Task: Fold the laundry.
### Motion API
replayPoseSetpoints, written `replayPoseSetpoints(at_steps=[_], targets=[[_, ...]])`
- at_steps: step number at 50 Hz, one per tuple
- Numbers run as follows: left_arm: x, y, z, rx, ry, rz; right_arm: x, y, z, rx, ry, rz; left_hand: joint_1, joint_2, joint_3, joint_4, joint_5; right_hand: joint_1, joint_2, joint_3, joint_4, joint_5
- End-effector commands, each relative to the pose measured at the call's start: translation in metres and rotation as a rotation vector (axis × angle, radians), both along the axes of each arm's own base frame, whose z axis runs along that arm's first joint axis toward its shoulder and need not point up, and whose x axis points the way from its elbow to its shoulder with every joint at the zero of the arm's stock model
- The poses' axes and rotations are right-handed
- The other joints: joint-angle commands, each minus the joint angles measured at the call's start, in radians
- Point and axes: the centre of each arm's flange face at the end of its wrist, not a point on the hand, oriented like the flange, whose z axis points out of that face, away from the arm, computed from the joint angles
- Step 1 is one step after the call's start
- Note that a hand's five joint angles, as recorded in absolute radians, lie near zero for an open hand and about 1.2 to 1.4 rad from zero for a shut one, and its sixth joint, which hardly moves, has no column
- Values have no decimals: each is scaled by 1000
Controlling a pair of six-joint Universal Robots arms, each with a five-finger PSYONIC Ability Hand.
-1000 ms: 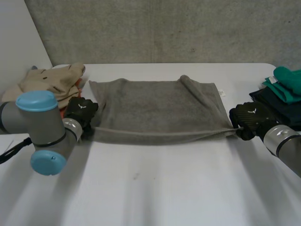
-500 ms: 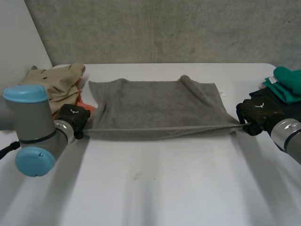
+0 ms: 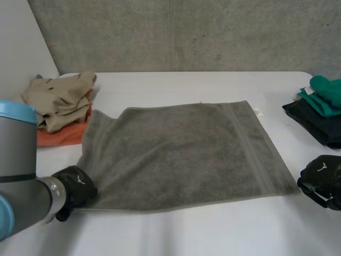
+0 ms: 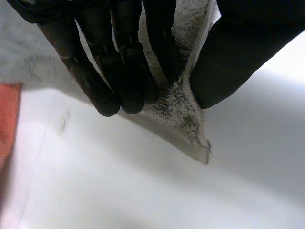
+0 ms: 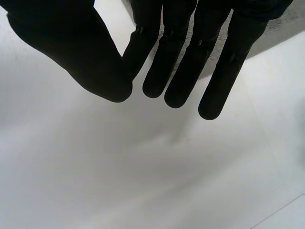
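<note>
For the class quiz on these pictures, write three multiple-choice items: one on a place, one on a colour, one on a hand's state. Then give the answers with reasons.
1. Where on the grey towel is the left hand?
A. its near left corner
B. its far right corner
C. its middle

2. What colour is the garment lying on the dark piece at the right?
A. yellow
B. green
C. pink

3. How is the right hand?
A. shut on the towel
B. shut on a sock
C. nearly shut, holding nothing

Answers:
1 A: its wrist view shows the towel corner pinched between fingers and thumb.
2 B: the head view shows green over the dark piece.
3 C: its wrist view shows fingers close to the thumb over bare table.
</note>
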Motion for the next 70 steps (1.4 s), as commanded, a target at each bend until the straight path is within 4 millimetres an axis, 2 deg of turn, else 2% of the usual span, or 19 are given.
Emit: replayPoseSetpoints(at_steps=[1,3,4,5,9,15,26,31,39,47,48,50,51,56,59,64,67,68,70], targets=[[-16,-36,8,-167,40,43,17,-16,-3,-147,-112,-74,223,201,210,203,237,261,222,205,200,192],[-19,-44,11,-198,54,63,21,-20,-3,-179,-155,-101,223,201,210,203,237,261,222,205,200,192],[-21,-52,16,-224,71,80,23,-23,-5,-197,-198,-134,223,201,210,203,237,-45,-83,-100,-106,-114],[-22,-55,18,-237,80,90,25,-24,-6,-206,-225,-155,223,201,210,203,237,-176,-214,-231,-237,-245],[-27,-72,32,-297,142,126,31,-22,-13,-231,-307,-216,223,201,210,203,237,-517,-555,-572,-578,-586],[-32,-95,49,-356,244,168,36,-19,-35,-246,-368,-243,223,201,210,203,237,-632,-670,-688,-693,-701],[-35,-127,47,-360,335,255,45,-17,-63,-233,-452,-283,223,201,210,203,237,-600,-638,-656,-661,-669],[-32,-131,41,-325,336,287,48,-25,-72,-245,-471,-287,223,201,210,203,237,-524,-562,-579,-585,-593],[-26,-135,39,-316,342,315,53,-24,-78,-229,-477,-273,223,201,210,203,237,-327,-366,-383,-388,-396],[-21,-135,39,-309,346,323,56,-41,-80,-327,-499,-262,223,201,210,203,237,-180,-219,-236,-241,-249],[-21,-135,39,-307,346,322,55,-43,-80,-338,-496,-266,223,201,210,203,237,-136,-175,-192,-197,-205],[-21,-133,39,-299,347,322,54,-46,-79,-359,-494,-278,223,201,210,203,237,197,159,142,136,128],[-21,-132,38,-295,345,321,54,-47,-78,-365,-492,-282,223,201,210,203,237,260,222,205,199,191],[-21,-116,36,-247,325,304,51,-50,-63,-405,-494,-288,223,201,210,203,237,261,222,205,200,192],[-19,-97,32,-175,290,282,49,-44,-47,-393,-484,-266,223,201,210,203,237,261,222,205,200,192],[-11,-58,18,-14,182,208,26,-31,-29,-297,-332,-194,223,201,210,203,237,261,222,205,200,192],[-4,-32,6,85,106,147,8,-11,-21,-161,-158,-120,223,201,210,203,237,261,222,205,200,192],[-2,-22,2,115,84,121,-2,1,-17,-59,-74,-82,223,201,210,203,237,261,222,205,200,192],[0,-12,-1,139,68,95,-13,12,-12,49,-6,-47,223,201,210,203,237,261,222,205,200,192]])
